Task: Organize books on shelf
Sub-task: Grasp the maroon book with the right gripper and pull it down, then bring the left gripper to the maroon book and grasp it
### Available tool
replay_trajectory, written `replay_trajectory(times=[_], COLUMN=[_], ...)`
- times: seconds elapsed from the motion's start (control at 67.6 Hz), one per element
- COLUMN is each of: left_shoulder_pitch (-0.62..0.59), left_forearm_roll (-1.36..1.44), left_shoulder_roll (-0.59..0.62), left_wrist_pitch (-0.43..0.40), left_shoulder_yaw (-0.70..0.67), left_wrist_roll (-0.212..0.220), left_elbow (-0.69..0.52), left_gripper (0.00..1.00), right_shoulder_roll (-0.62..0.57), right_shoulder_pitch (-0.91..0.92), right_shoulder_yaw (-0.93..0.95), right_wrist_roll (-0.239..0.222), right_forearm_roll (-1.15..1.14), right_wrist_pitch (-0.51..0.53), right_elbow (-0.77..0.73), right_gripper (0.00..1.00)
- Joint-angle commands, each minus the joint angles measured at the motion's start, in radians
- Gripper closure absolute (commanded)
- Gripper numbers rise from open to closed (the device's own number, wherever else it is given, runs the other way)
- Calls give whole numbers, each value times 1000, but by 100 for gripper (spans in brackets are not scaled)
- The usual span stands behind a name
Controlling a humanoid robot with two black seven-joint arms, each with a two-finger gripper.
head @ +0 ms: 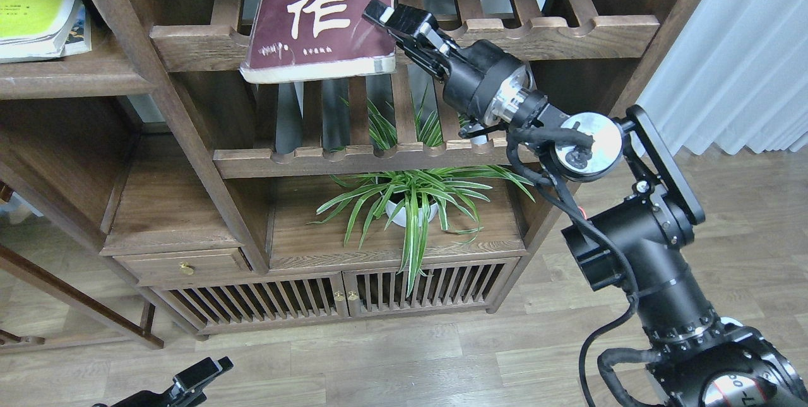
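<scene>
The thick maroon book [319,16] with white characters lies flat on the upper slatted rack [555,31], its front end overhanging the notched rail. My right gripper [386,23] reaches in from the right at the book's right edge, one finger [379,14] over the cover, shut on the book. The yellow-green book [31,3] lies on the solid shelf board [69,79] at the top left, with another book's corner [80,31] showing under it; its cover is visible. My left gripper [205,372] is low at the bottom left, small and dark.
A spider plant in a white pot [410,205] stands on the cabinet top below the lower slatted rack [379,159]. Upright posts [189,142] divide the bays. A drawer [183,266] and slatted doors are lower down. A white curtain [732,47] hangs at the right.
</scene>
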Motion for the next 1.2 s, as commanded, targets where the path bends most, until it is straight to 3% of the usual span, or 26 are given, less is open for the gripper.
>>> replay_trajectory(times=[0.0,0.488,0.636,0.873,0.918,0.932,1.021,1.184], left_shoulder_pitch=[0,-14,-17,-75,-98,-148,-213,-276], left_forearm_roll=[0,-6,-6,-6,-6,-6,-6,-6], left_shoulder_roll=[-1,-9,-4,-18,-18,-24,-41,-49], left_wrist_pitch=[0,0,0,0,0,0,0,0], left_shoulder_yaw=[-1,-89,-150,-297,-299,-301,-305,-308], left_wrist_roll=[-1,-3,-4,-15,-23,-45,-87,-113], left_elbow=[1,-25,-156,-420,-436,-446,-450,-488], left_gripper=[0,0,0,0,0,0,0,0], right_shoulder_roll=[0,0,-2,0,0,0,0,0], right_shoulder_pitch=[-39,-348,-454,-483,-483,-483,-483,-482], right_shoulder_yaw=[14,122,119,91,85,74,62,51], right_wrist_roll=[-9,-10,-10,-10,-10,-10,-10,-10], right_forearm_roll=[3,121,149,150,149,147,141,140], right_wrist_pitch=[48,430,525,547,547,547,547,544], right_elbow=[2,55,54,48,48,46,44,38], right_gripper=[97,97,97,97,97,97,97,97])
